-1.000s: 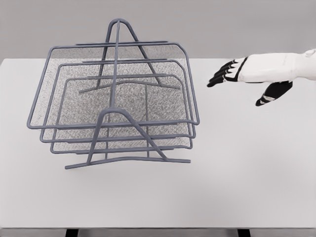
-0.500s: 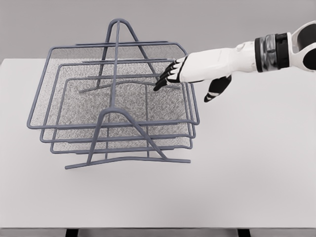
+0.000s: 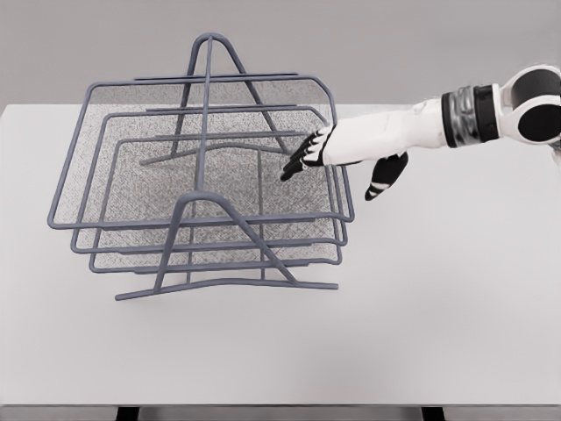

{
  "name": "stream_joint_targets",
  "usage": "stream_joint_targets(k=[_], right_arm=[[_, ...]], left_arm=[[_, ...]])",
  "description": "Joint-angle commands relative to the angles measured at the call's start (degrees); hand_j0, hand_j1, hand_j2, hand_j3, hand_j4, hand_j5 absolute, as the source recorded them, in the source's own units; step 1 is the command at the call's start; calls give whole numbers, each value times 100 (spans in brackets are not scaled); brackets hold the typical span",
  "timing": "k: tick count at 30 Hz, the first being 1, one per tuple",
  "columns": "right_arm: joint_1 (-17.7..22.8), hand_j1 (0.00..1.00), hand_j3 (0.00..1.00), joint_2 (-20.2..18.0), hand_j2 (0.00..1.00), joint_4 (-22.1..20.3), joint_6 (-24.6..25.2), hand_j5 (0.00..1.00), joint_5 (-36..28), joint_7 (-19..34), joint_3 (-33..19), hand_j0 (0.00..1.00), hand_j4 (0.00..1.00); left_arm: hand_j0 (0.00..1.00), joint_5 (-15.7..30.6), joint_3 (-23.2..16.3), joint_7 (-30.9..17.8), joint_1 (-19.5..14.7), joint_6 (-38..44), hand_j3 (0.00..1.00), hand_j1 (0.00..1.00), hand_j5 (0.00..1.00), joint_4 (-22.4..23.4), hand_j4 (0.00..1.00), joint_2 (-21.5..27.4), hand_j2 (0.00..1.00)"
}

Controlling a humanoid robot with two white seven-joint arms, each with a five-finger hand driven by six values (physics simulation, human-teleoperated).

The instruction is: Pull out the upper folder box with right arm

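A grey wire rack (image 3: 203,230) stands on the left half of the white table (image 3: 421,298) and holds three stacked mesh trays. The upper tray (image 3: 83,158) is the widest, its rim running from back left to front right. My right hand (image 3: 333,167) reaches in from the right, its black fingertips (image 3: 296,160) over the right rim of the upper tray and the thumb (image 3: 383,178) hanging outside that rim. The fingers are spread and hold nothing. I cannot tell whether they touch the wire. The left arm is out of view.
The rack's A-shaped end frames (image 3: 210,48) rise at front and back. The table's front edge (image 3: 280,405) lies at the bottom of the view.
My right hand has moved left from open air beside the rack to the right rim of the upper tray, then sunk slightly. The rack and trays have not shifted.
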Motion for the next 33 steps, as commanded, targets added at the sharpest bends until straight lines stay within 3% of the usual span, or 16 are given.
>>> stream_joint_targets(k=[1,8,19,33], right_arm=[[0,100,100,10,100,9,-86,100,124,20,107,100,100],[132,100,100,-157,100,0,-280,100,124,20,125,100,100],[141,100,100,-869,100,-62,-658,100,133,20,107,100,100],[159,100,100,-1511,100,-62,-686,100,133,20,90,100,100]], left_arm=[[100,-2,1,-2,0,0,100,100,100,3,100,0,100],[100,-2,-7,-2,0,0,100,100,100,3,100,0,100],[100,-2,-7,-2,0,0,100,100,100,3,100,0,100],[100,7,-7,-2,0,0,100,100,100,3,100,0,100]])
